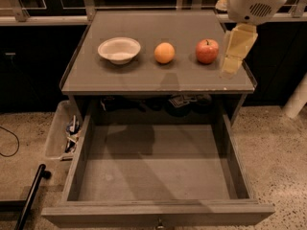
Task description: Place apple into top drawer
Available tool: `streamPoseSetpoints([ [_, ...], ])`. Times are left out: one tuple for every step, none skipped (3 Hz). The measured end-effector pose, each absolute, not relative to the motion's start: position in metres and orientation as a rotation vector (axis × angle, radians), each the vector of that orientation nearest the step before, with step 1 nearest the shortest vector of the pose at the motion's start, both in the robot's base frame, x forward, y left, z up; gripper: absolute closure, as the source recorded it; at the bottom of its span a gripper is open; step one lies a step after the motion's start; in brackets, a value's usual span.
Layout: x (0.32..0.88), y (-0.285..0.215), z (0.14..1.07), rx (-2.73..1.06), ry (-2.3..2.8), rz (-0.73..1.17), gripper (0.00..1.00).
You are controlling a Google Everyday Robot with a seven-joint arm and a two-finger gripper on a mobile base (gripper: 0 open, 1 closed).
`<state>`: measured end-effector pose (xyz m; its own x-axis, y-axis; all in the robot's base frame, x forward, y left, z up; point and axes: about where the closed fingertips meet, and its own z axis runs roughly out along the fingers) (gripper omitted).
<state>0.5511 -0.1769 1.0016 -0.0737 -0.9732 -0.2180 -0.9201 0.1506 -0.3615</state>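
The red apple [206,51] sits on the grey table top [163,75], at the right. The top drawer [158,166] is pulled fully open below the table and holds nothing; its small knob [158,223] shows at the front edge. My gripper [231,67] hangs from the white arm [254,1] at the upper right, just right of the apple and apart from it, over the table's right edge.
A white bowl [119,49] and a plain orange fruit [164,52] stand left of the apple. A clear plastic bin [61,133] with small items sits on the floor left of the drawer. A black bar [31,195] lies at lower left.
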Motion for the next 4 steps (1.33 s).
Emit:
streamPoseSetpoints([
  [0.552, -0.176, 1.004, -1.803, 2.027, -0.181, 0.0],
  [0.555, -0.174, 1.002, -1.792, 2.01, -0.171, 0.0],
  [0.574, -0.181, 0.983, -1.699, 1.996, -0.131, 0.0],
  [0.611, -0.19, 0.971, -1.581, 1.937, -0.128, 0.0],
])
